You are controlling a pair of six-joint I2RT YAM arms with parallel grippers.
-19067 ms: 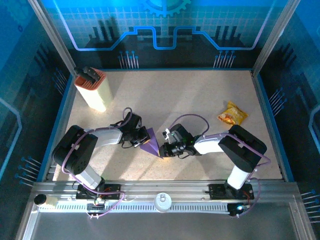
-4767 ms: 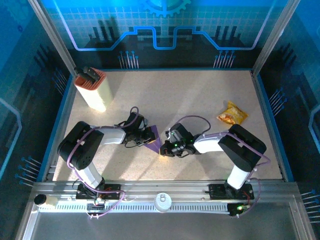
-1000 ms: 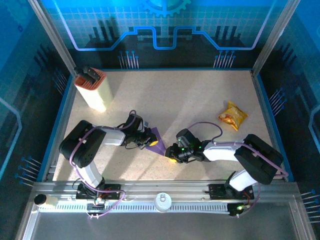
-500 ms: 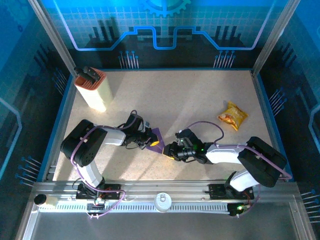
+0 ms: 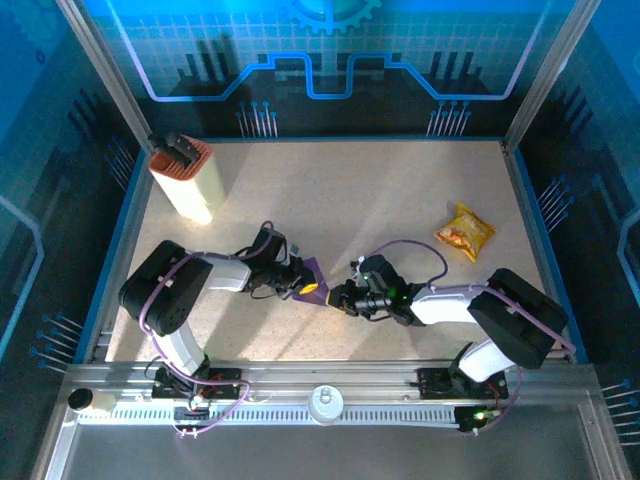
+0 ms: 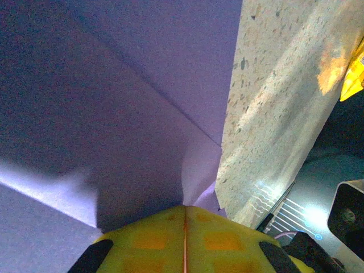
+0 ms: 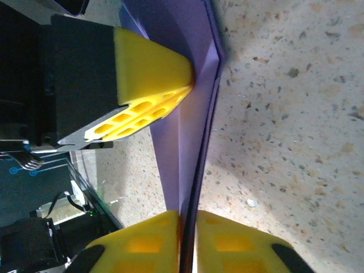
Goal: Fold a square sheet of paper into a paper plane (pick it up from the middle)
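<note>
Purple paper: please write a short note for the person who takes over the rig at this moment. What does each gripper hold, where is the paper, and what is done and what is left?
Left gripper: shut on the purple paper.
Right gripper: shut on the paper's layered edge, facing the left gripper.
Paper: held between both grippers, low over the table, near its front middle.
Done: creases and folded layers are visible.
Left: no finished dart shape shows, so further folds probably remain.
The snack packet and the box lie well apart.
</note>
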